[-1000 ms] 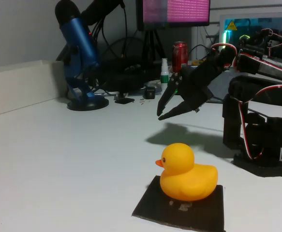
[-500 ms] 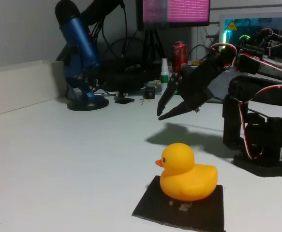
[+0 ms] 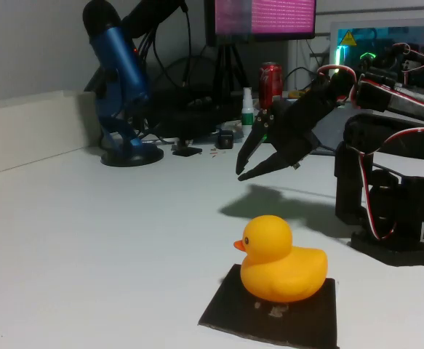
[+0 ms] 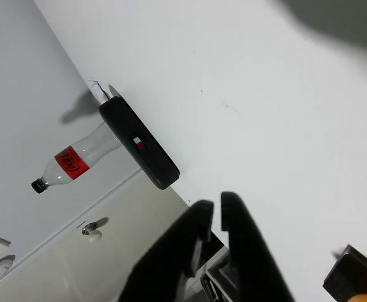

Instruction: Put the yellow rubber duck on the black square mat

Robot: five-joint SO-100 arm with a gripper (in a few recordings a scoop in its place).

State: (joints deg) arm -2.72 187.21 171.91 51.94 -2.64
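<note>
item: yellow rubber duck [image 3: 281, 259] sitting on black square mat [image 3: 277, 314], pincer [image 3: 246, 161] raised well behind, slightly parted, holding nothing; my risk: a low sweep could knock the duck onto the worktop [image 3: 88, 240].

your fixed view sits low at table height facing the arm; your wrist view looks along the gripper [image 4: 216, 207] at the white table [image 4: 284, 94], which both share.

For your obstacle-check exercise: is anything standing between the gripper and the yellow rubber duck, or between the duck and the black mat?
Nothing visible does. The gripper hangs above bare table behind the yellow rubber duck, which already sits on the black square mat.
</note>
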